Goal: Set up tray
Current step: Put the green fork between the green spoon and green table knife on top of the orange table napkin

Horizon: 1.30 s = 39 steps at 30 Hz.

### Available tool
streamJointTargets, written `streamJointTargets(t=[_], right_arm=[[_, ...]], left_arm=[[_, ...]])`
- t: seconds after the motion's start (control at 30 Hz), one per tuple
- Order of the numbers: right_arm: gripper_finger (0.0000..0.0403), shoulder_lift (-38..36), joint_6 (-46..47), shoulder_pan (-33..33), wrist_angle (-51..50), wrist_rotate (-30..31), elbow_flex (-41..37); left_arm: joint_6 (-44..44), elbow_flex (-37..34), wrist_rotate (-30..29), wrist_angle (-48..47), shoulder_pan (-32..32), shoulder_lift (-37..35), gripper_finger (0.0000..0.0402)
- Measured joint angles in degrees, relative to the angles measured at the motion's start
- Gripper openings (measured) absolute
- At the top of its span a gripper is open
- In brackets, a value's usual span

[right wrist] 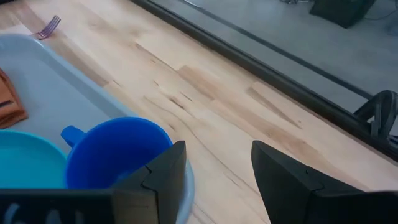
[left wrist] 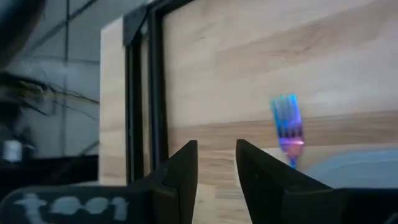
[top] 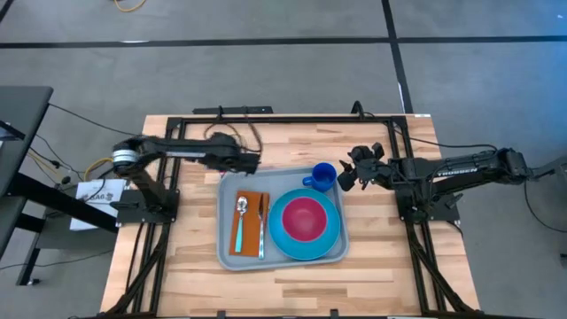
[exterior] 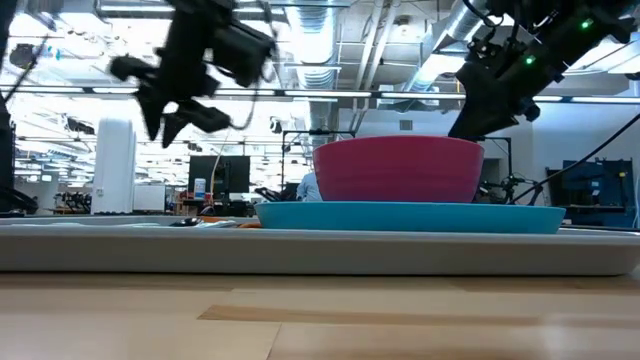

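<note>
1. Both sets of jaws stand apart and hold nothing: the left gripper (left wrist: 216, 163) shows a narrow gap between its fingers, the right gripper (right wrist: 217, 168) a wider one.
2. Seen from above, the left gripper (top: 252, 162) hangs over the wooden table (top: 372, 266), just beyond the far left corner of the tray (top: 227, 257).
3. On the other side, the right gripper (top: 347, 175) hovers just beside the blue cup (top: 322, 176), which stands in the tray's far right corner.
4. Near the table's middle lies the pale grey-blue tray.
5. On its left part lies an orange-brown napkin (top: 249, 223) with a spoon (top: 240, 215) and another utensil on top.
6. To the right of the napkin sits a bright blue plate (top: 305, 245) with a pink bowl (top: 304, 218) on it.
7. A fork (left wrist: 286, 121) shows in the left wrist view, its tines over the bare wood by the tray's rim; what carries it cannot be told.
</note>
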Motion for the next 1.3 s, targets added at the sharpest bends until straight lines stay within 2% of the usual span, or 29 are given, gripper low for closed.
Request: streamJointTargets(t=[0.1, 0.17, 0.3, 0.47, 0.63, 0.93, 1.13, 1.3], right_arm=[[0.0177, 0.0, -0.3, 0.0, 0.1, 0.0, 0.0], [0.0177, 0.0, -0.3, 0.0, 0.1, 0.0, 0.0], [0.0177, 0.0, -0.3, 0.1, 0.1, -0.5, 0.0], [0.0177, 0.0, -0.4, -0.1, 0.1, -3.0, 0.0], [0.0177, 0.0, -0.4, -0.1, 0.7, -3.0, 0.0], [0.0177, 0.0, -0.4, -0.1, 1.0, -2.9, 0.0], [0.0177, 0.0, -0.4, -0.1, 1.0, -2.9, 0.0], [0.0177, 0.0, -0.4, -0.1, 1.0, -2.9, 0.0]], left_arm=[[-6.4, -8.0, 0.3, 5.1, -1.8, -7.5, 0.0099], [-10.6, -13.5, -0.8, 11.8, -3.6, -11.7, 0.0099], [-8.9, -23.2, -1.1, 26.9, -5.1, -17.3, 0.0099], [-6.6, -32.0, 1.5, 40.2, -4.7, -17.7, 0.0099], [-2.9, -37.1, 3.6, 50.3, -3.6, -17.0, 0.0099], [-1.8, -39.4, 4.1, 55.2, -3.1, -16.8, 0.0099], [-3.4, -39.8, 3.3, 52.4, -3.1, -16.8, 0.0099], [-5.1, -39.8, 5.2, 51.8, -3.7, -16.8, 0.0099]])
